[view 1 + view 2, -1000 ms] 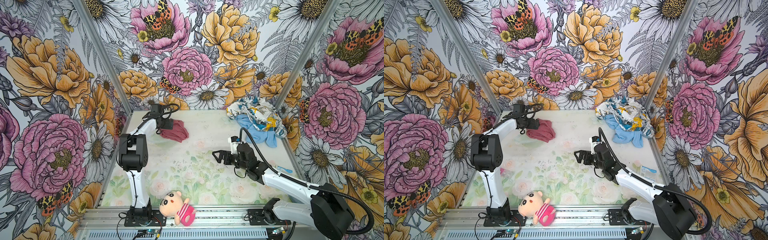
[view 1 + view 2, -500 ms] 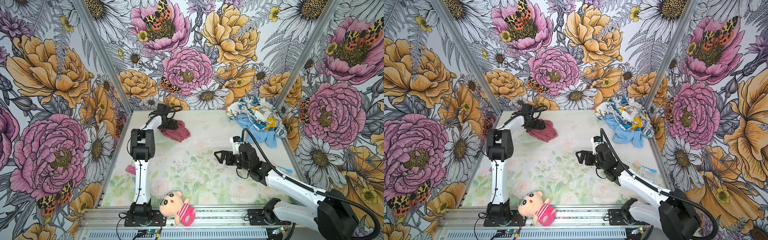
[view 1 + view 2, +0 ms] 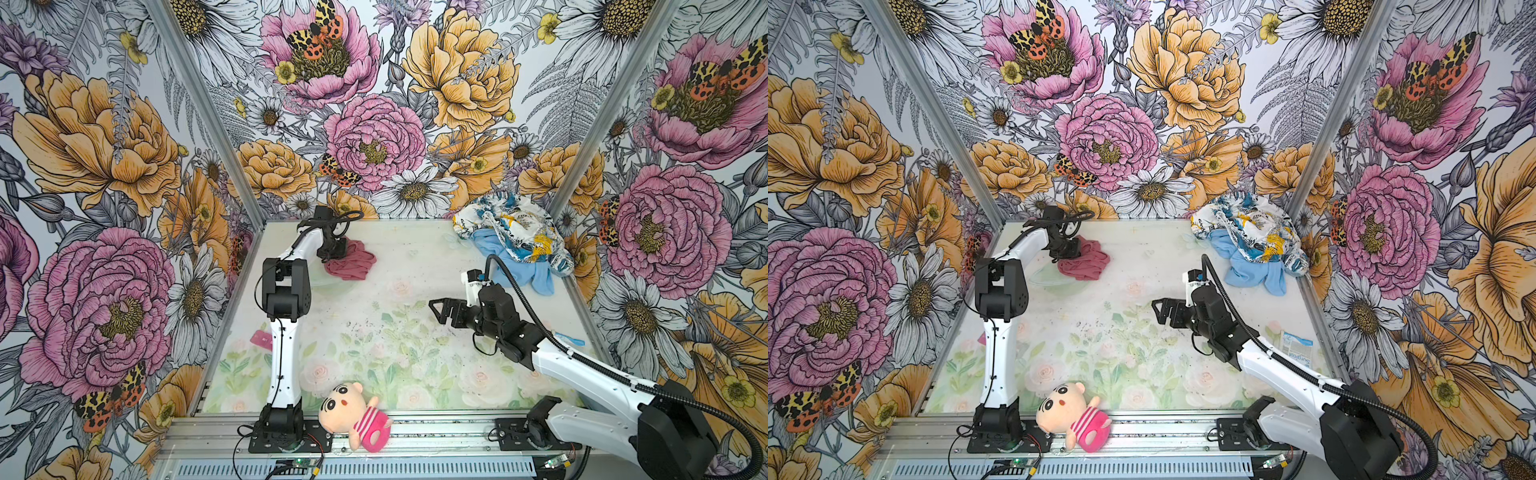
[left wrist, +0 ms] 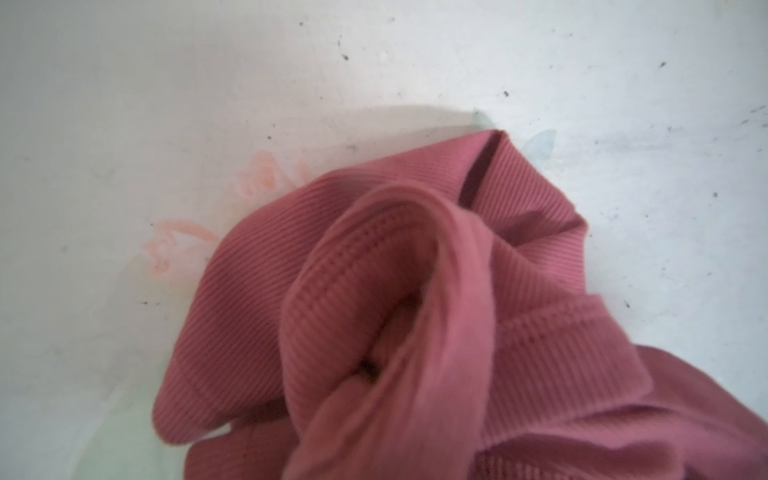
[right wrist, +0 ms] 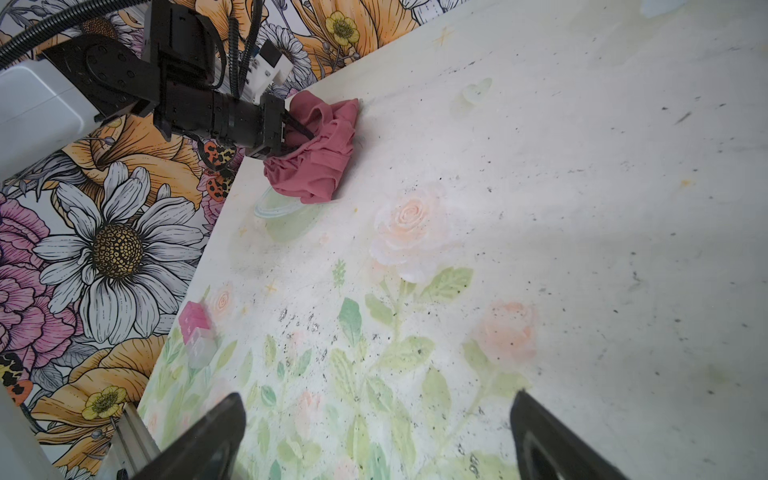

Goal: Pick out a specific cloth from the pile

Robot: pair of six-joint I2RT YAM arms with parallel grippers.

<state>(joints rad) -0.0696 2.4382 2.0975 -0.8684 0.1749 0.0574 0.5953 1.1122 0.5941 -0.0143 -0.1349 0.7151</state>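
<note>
The left hand point(image 5: 297, 139) pinches a fold of the pink cloth point(image 3: 353, 266) on the bench point(image 3: 415, 257). The right hand point(image 3: 439, 312) hovers spread wide.

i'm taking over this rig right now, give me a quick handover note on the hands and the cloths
Left hand: looks closed on a bunched fold of the pink cloth, which rests on the table at the back left.
Right hand: open, empty, hovering over the middle of the table.
Pile: printed and light blue fabric in the back right corner, well apart from the pink cloth.
Done: pink cloth is out of the pile and gripped.
Left: lift it clear. Where it should go is not shown.
</note>
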